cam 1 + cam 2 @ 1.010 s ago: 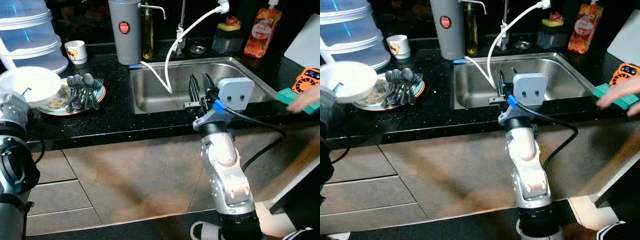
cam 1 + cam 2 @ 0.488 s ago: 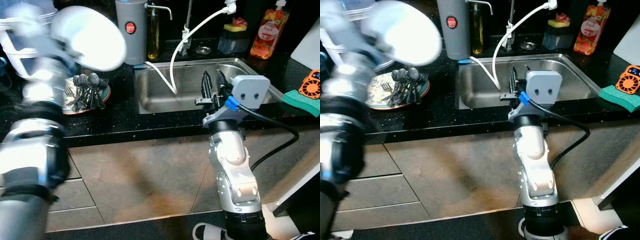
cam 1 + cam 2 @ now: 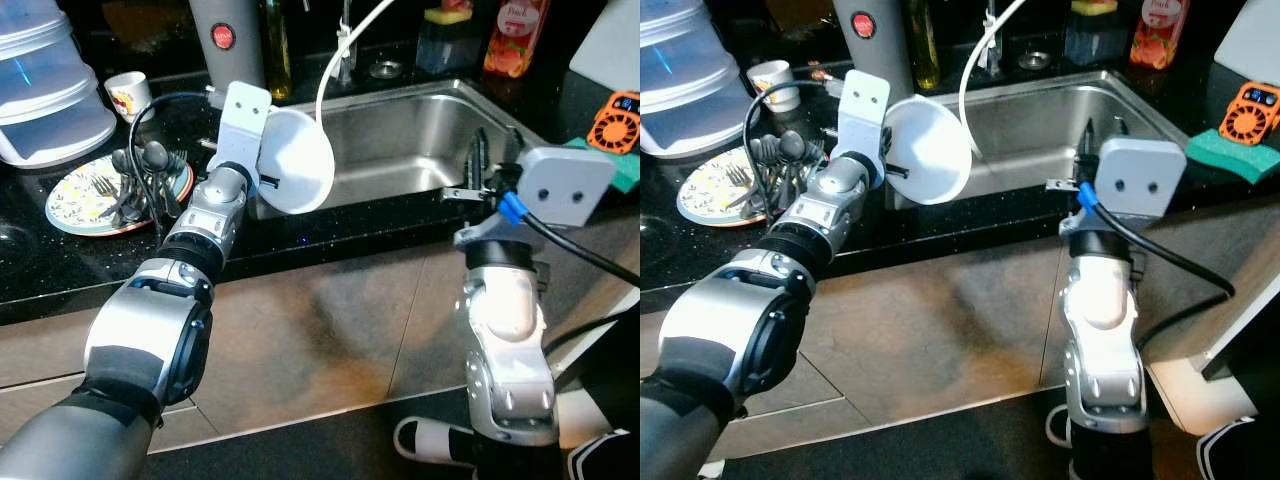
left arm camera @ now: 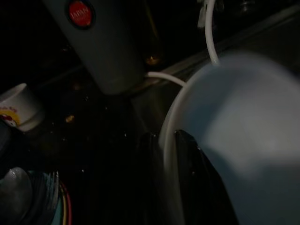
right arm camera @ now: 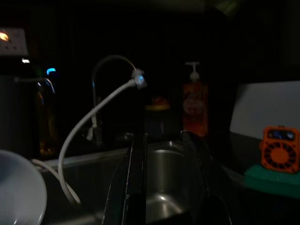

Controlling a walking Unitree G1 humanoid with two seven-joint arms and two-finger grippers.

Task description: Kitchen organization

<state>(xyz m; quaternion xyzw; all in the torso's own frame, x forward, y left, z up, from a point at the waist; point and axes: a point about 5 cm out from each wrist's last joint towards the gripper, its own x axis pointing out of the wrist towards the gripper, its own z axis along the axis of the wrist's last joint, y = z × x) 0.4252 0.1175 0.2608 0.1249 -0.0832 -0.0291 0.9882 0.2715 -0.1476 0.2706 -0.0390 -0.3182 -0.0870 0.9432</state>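
While the left claw (image 4: 164, 154) pinches the rim of a white bowl (image 3: 295, 160), that bowl hangs tilted on its side above the left edge of the steel sink (image 3: 420, 140). Right claw (image 5: 164, 159) hovers over the sink's front right edge, fingers parted and holding nothing. Left of the sink, on the black bench (image 3: 60, 260), sits a patterned plate (image 3: 75, 190) carrying spoons (image 3: 140, 165)

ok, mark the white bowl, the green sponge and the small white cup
white bowl (image 3: 296, 172), left eye view, its inner face, held tilted by the left gripper
green sponge (image 3: 1243, 155), right eye view, its top face
small white cup (image 3: 126, 96), left eye view, its printed side
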